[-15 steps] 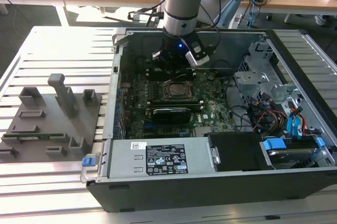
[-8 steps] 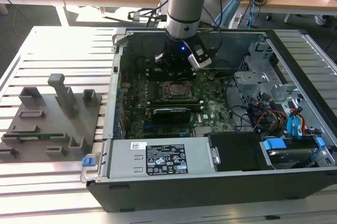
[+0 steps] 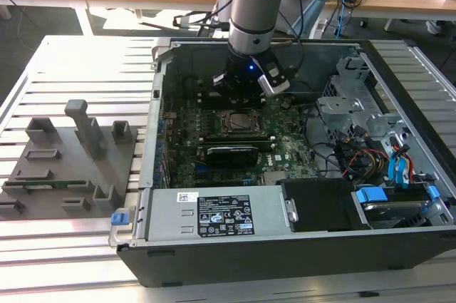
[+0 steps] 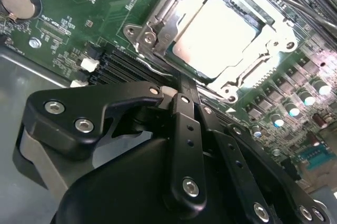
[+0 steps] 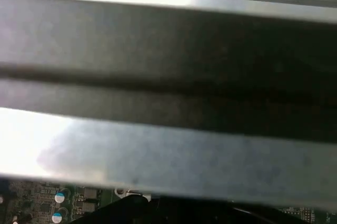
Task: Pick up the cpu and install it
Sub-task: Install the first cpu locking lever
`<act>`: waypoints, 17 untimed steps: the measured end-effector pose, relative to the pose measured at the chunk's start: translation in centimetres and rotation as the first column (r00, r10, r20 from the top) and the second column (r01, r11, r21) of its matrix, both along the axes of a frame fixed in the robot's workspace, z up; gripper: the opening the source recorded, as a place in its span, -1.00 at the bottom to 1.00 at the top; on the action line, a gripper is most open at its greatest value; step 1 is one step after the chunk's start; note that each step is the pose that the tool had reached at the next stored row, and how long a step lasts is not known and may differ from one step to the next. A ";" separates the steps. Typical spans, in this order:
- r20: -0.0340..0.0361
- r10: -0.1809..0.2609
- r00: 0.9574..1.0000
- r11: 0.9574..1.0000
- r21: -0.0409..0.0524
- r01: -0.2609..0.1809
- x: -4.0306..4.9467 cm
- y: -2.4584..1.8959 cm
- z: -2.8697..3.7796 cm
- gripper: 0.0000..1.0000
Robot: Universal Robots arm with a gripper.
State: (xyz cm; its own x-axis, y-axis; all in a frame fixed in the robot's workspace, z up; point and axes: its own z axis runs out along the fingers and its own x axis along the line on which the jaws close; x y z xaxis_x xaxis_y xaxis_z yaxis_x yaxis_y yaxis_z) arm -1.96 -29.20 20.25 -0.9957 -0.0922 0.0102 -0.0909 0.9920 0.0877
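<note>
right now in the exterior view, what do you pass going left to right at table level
grey holder block → green circuit board with the cpu in its socket → metal drive cage → blue cables

My gripper hangs inside the open computer case, low over the motherboard. Just beyond my fingertips the cpu lies in its socket frame, whose metal latch bars rise around it and leave only the way straight down from above. On the exterior view's left, the case wall stands close; in the first wrist view a grey metal rail sits right against me. The long black card lies across the board on the near side. On the exterior view's right, the drive cage and loose cables crowd that side. Above the case the room is open.
</note>
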 end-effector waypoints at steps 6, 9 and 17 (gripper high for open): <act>0.000 0.000 1.000 1.000 0.000 0.000 0.59 0.00 -0.22 -0.79; 0.000 0.001 1.000 1.000 0.000 -0.001 0.61 0.00 -0.23 -0.79; 0.000 0.006 1.000 1.000 -0.001 -0.006 0.62 0.04 0.22 -0.79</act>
